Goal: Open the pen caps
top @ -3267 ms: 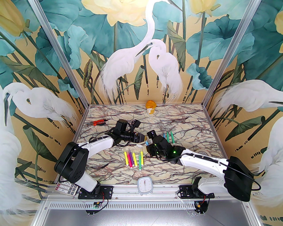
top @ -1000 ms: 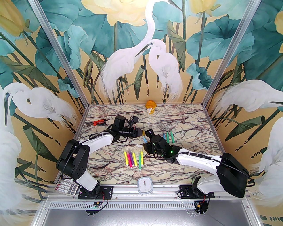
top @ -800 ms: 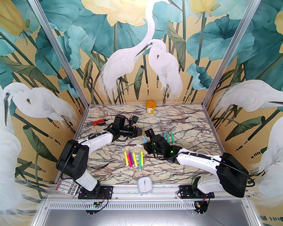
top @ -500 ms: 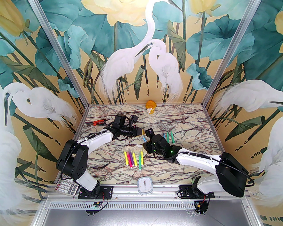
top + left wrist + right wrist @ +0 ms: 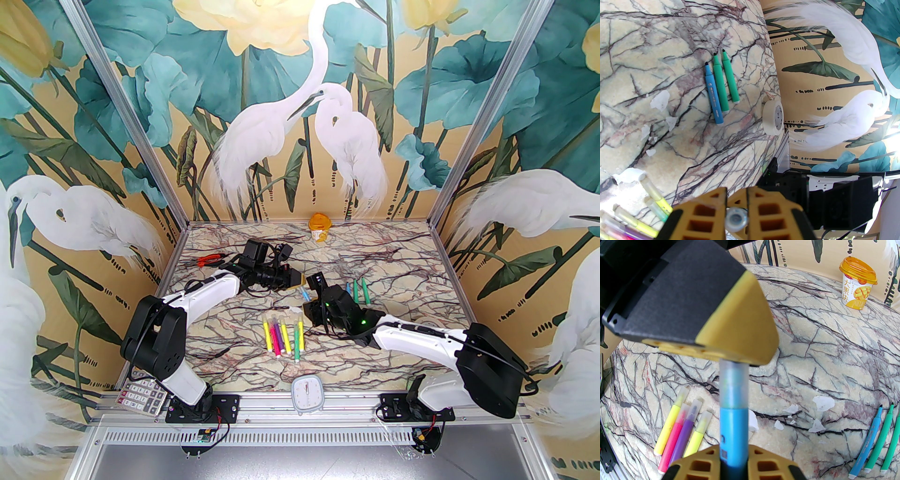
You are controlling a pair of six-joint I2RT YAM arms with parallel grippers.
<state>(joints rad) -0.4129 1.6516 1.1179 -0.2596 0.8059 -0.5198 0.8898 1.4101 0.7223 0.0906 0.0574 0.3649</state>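
Note:
A blue pen [image 5: 733, 427] is held upright between the yellow fingers of my right gripper [image 5: 733, 451], which is shut on its body. Its clear pen cap [image 5: 733, 385] sits over the tip, and the cap's far end is pinched in my left gripper [image 5: 737, 199], seen end-on as a round clear cap [image 5: 736, 219]. In the top view the two grippers meet at mid-table, left gripper [image 5: 301, 281] and right gripper [image 5: 310, 307], with the blue pen [image 5: 305, 294] between them. Several capped pens [image 5: 283, 335] lie in a row nearer the front. Three uncapped pens [image 5: 358, 290] lie to the right.
White paper scraps [image 5: 822, 403] litter the marble table [image 5: 398, 262]. A tape roll [image 5: 773, 117] lies near the right edge. A yellow yogurt cup [image 5: 319, 227] stands at the back, orange pliers [image 5: 209, 260] at back left. A small clock [image 5: 307, 395] and a calculator [image 5: 140, 401] sit at the front edge.
Both grippers keep their hold on the blue pen and its cap. The left arm's forearm has swung slightly toward the back; the pen has shifted a little back-left.

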